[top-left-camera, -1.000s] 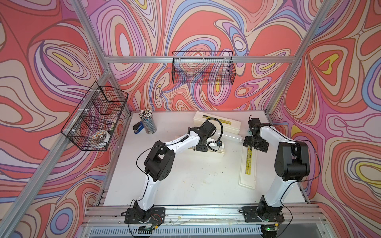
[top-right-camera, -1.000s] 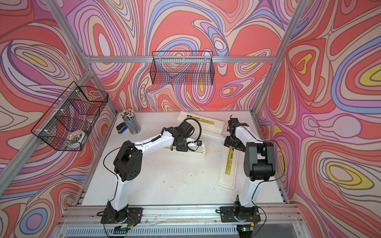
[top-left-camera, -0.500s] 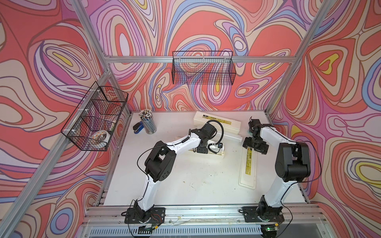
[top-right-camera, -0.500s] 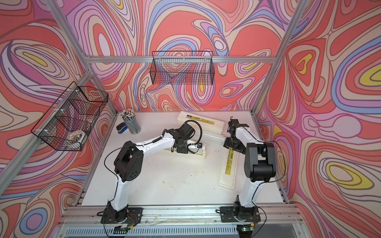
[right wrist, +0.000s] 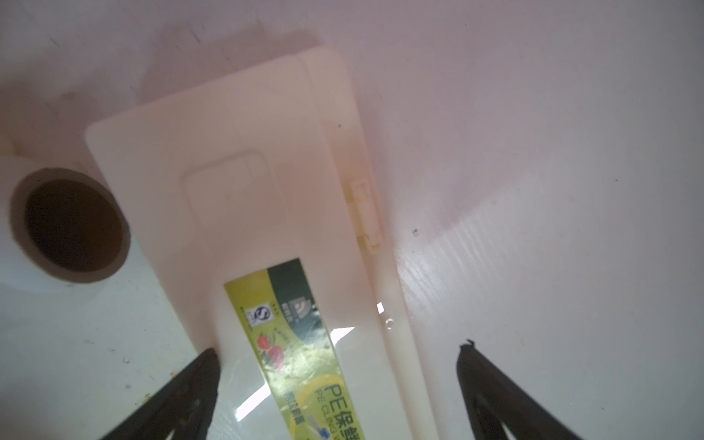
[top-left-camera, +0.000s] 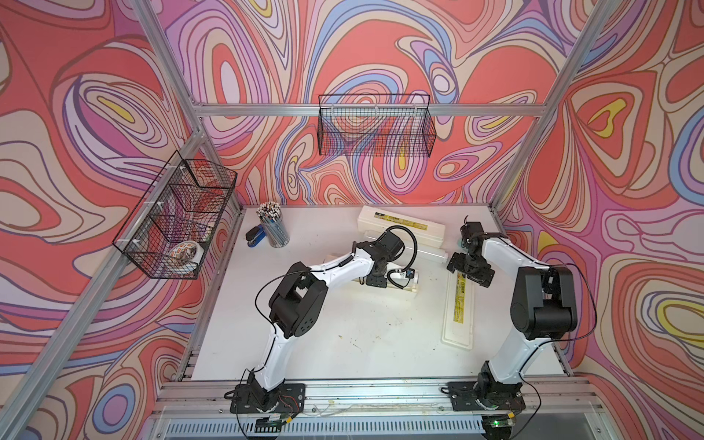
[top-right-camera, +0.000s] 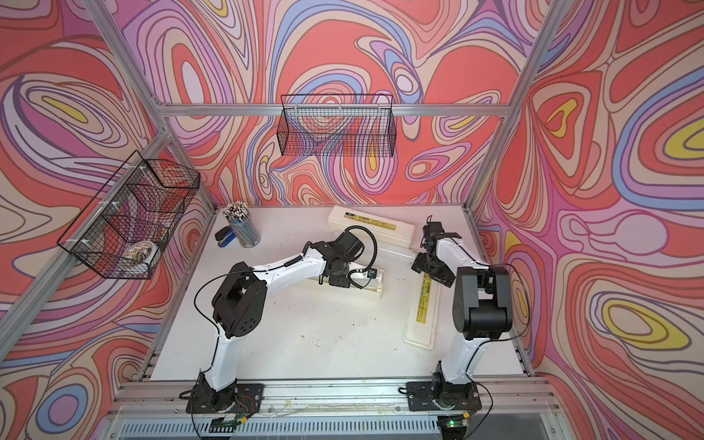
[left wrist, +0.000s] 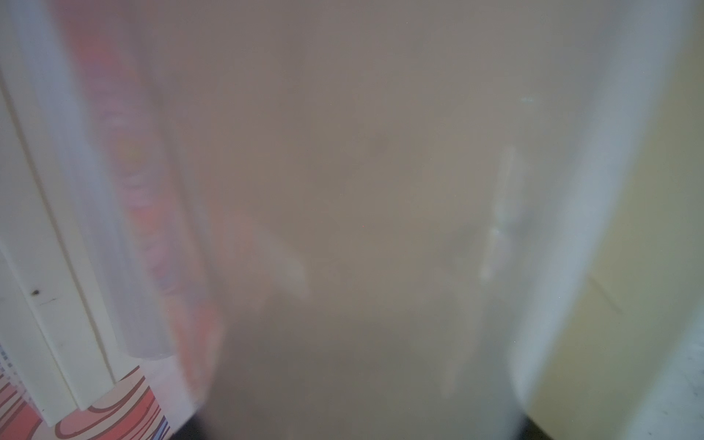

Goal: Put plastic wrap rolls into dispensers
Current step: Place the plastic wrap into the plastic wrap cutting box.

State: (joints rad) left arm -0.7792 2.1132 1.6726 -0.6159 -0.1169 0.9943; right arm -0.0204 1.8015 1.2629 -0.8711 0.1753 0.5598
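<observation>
right wrist view is showing the right gripper standing wide open and holding nothing. its black fingertips are straddling the label end of the near dispenser, which is lying flat on the white table and looking closed. just past the dispenser's end, off to one side of the jaws, the loose roll is presenting its hollow tube end to the lens.

i am judging the rolls to be light and stiff along their cores, but glossy, slippery and ready to roll away. the gripper is likely needing to pinch one across its girth near mid-length. the dispenser is looking like thin, light plastic that is apt to slide on the smooth tabletop while its lid is being lifted.

further from that gripper, in both top views, the left gripper is sitting low over the middle roll. its wrist view is giving only a pale blur, so i cannot tell whether its jaws are gripping. beyond both tools the far dispenser is lying near the back wall, the pencil cup and blue stapler are sitting in the far corner, and wire baskets are hanging on swirl-patterned walls.
</observation>
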